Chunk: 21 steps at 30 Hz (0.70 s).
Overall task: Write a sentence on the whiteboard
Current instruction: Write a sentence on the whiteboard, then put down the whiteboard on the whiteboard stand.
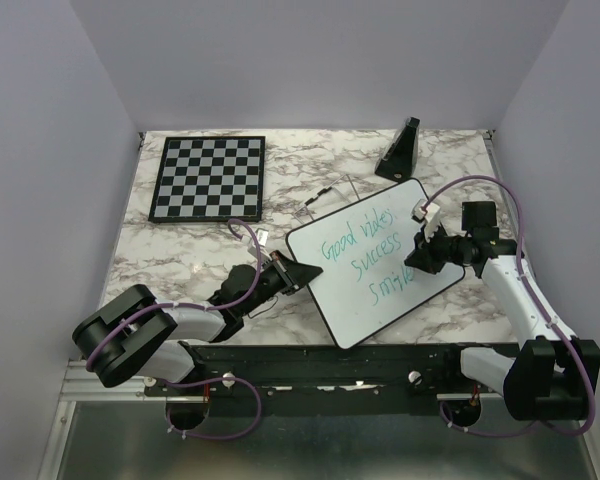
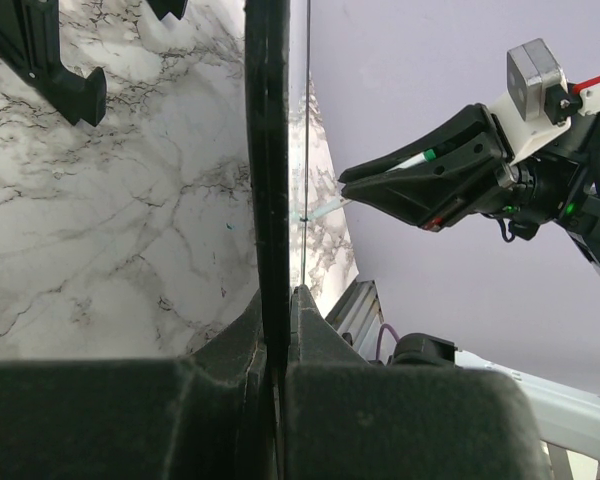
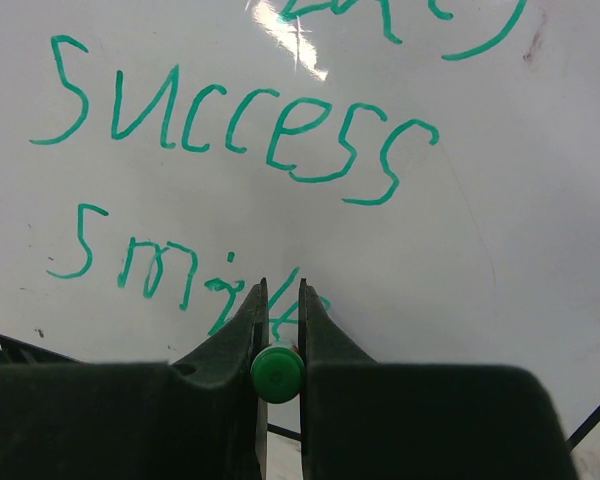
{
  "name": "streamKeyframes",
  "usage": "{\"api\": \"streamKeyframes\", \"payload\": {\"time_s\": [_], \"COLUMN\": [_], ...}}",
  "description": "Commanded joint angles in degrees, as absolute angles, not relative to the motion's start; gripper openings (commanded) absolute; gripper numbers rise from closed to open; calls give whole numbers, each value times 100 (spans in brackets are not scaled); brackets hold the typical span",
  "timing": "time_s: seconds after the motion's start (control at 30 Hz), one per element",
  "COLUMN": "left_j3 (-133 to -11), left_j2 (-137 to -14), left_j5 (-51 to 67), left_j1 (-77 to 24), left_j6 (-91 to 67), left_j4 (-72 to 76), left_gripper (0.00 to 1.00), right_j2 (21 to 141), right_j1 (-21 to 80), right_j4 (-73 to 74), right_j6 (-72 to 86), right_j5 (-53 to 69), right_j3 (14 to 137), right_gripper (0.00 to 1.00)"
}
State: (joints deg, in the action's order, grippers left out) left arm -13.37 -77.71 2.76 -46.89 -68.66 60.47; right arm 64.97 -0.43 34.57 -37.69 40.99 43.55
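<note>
At table centre, left gripper clamped on whiteboard left edge, right gripper pinching green marker over sentence, near "Smile".

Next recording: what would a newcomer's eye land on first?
The whiteboard at centre bears green words: Good vibes, Success, Smile. The right gripper holds a green marker at Smile, while the left gripper clamps the board's left edge. A chessboard lies far left.
</note>
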Motion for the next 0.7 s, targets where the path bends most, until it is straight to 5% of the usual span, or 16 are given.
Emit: {"api": "streamKeyframes", "payload": {"time_s": [0.0, 0.3, 0.67], "left_j3": [-1389, -1397, -1573], "left_j2": [-7629, -7638, -7576], "left_j5": [413, 448, 817], "left_j1": [-4737, -4729, -4729], "left_j6": [-6706, -6662, -6416], "left_j4": [6662, 6662, 6662], "left_gripper": [0, 0, 0], "right_j2": [6600, 6346, 5002], "right_j1": [-53, -88, -158], "right_j4": [3332, 3076, 2339], "right_j6": [-3744, -3350, -1733], "right_j5": [3621, 3480, 5220], "right_j3": [4386, 5061, 4703], "right_gripper": [1, 1, 0]}}
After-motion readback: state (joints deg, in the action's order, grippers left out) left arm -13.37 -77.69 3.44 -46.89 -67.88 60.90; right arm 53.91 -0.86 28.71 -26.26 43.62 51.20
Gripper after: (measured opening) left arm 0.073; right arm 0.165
